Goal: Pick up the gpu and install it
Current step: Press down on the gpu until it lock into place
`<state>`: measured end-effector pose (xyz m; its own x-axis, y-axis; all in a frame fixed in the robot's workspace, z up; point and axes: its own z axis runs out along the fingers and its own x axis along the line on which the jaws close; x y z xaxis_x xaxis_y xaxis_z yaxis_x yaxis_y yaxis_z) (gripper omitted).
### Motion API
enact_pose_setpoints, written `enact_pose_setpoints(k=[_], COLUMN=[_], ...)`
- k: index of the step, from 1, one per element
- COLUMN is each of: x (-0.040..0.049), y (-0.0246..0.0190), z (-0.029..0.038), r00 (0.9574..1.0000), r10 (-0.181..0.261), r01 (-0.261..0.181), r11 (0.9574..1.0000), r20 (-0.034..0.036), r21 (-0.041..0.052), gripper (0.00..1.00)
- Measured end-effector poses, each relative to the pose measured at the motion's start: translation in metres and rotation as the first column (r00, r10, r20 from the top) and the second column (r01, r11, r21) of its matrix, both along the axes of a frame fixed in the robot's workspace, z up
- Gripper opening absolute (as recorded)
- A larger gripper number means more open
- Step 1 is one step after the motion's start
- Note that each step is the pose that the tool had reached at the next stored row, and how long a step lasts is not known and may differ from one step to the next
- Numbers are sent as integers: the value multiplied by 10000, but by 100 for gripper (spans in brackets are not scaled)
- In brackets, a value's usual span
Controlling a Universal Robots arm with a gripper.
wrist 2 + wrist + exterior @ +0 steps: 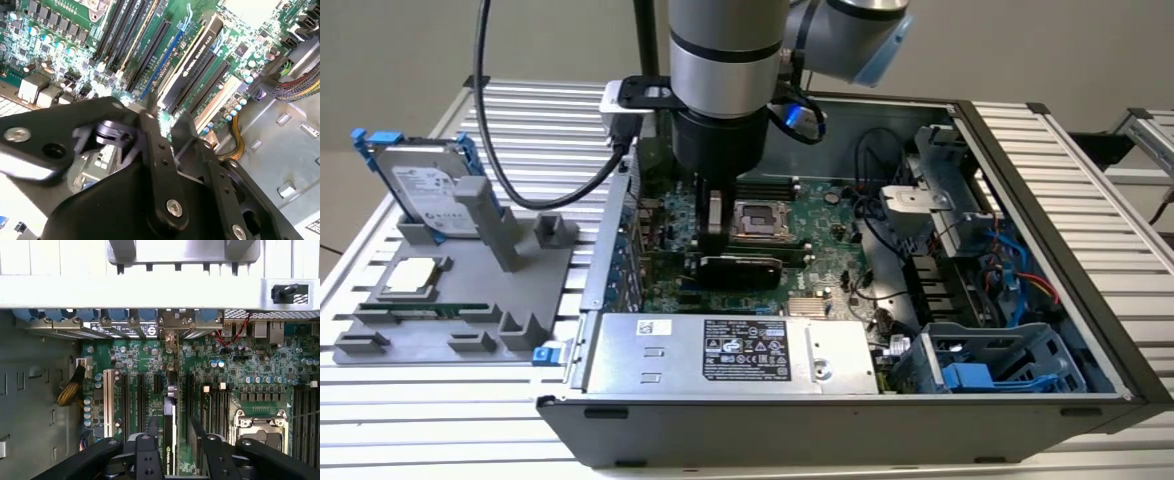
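The gpu [742,268] stands on edge on the green motherboard [821,215] inside the open computer case. It is a slim black card. In the first wrist view the gpu [170,432] runs edge-on along an expansion slot toward the case's rear wall. In the second wrist view the gpu [196,62] lies among the long black slots. My gripper [718,238] hangs straight down over the card's end. Both wrist views show the gripper [174,434] [166,120] open. Its black fingers [150,437] stand on either side of the card, with gaps showing.
Outside the case at the exterior view's left, a grey fixture [454,300] holds a silver hard drive with blue rails [420,185], a processor chip [407,278] and a memory stick [434,308]. Around the board are a power supply [720,352], a blue drive cage [987,372] and cables [1014,262].
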<state>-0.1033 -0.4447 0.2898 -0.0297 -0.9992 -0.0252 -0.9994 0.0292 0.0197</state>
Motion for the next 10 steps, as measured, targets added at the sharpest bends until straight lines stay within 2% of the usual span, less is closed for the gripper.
enact_pose_setpoints(k=[10], x=[0], y=[0], z=[0], r00=[10000], r10=[2], r01=[-2], r11=[10000], r20=[0], r21=[-1], gripper=[0])
